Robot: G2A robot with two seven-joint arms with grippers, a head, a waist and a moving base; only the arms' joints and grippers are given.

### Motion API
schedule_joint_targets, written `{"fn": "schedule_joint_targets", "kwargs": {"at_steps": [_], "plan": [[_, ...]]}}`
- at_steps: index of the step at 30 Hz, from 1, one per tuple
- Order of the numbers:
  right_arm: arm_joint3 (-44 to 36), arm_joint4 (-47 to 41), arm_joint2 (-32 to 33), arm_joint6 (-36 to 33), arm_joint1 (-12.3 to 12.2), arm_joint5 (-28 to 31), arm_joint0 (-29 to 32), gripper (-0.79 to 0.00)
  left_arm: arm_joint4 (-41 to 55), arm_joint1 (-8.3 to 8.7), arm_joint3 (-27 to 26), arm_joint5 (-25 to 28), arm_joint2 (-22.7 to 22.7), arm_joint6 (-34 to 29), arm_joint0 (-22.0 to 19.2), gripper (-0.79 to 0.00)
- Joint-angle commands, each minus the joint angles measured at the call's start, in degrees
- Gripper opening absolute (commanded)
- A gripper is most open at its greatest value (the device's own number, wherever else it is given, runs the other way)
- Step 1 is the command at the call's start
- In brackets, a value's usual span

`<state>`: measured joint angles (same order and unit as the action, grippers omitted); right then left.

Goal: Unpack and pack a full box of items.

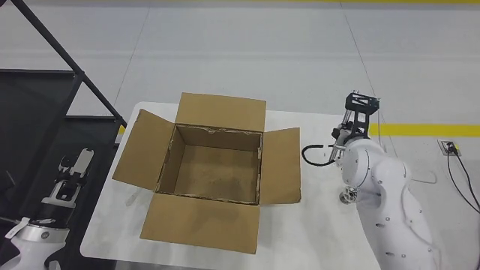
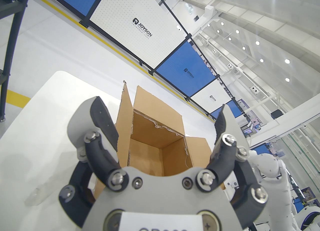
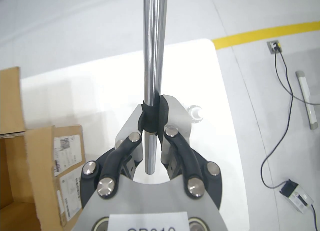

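Observation:
An open cardboard box (image 1: 220, 112) stands in the middle of the white table (image 1: 319, 221), all four flaps folded out and nothing lying inside. My right gripper (image 3: 153, 113) is over the table's right end, beside the box's right flap (image 3: 15, 102), shut on a shiny metal rod (image 3: 152, 29) that runs straight out past its fingertips. In the top view that gripper (image 1: 358, 111) sits near the table's far right corner. My left gripper (image 2: 161, 107) is open and holds nothing. It sits off the table's left side (image 1: 71, 174), facing the box (image 2: 155, 117).
A small clear round object (image 3: 195, 113) (image 1: 346, 195) stands on the table just right of the right gripper. Another clear object (image 2: 35, 195) lies on the table near the box's left flap. A black frame (image 1: 45, 37) rises at the left. Cables (image 3: 282, 72) trail on the floor at the right.

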<state>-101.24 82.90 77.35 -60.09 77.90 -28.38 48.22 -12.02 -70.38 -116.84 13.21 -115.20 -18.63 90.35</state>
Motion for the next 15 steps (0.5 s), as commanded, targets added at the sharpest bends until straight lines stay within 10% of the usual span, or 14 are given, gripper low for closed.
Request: {"fn": "schedule_joint_targets", "kwargs": {"at_steps": [1, 15], "plan": [[-3.09, 0.48, -1.46, 1.0, 0.24, 0.21, -0.36, -0.785, 0.0, 0.0, 0.0, 0.0, 0.0, 0.0, 0.0, 0.0], [0.82, -10.54, -20.56, 3.4, 3.91, 12.28, -11.57, -0.785, 1.35, 0.07, 0.74, -0.53, -2.19, 2.73, 0.12, 0.0]]}}
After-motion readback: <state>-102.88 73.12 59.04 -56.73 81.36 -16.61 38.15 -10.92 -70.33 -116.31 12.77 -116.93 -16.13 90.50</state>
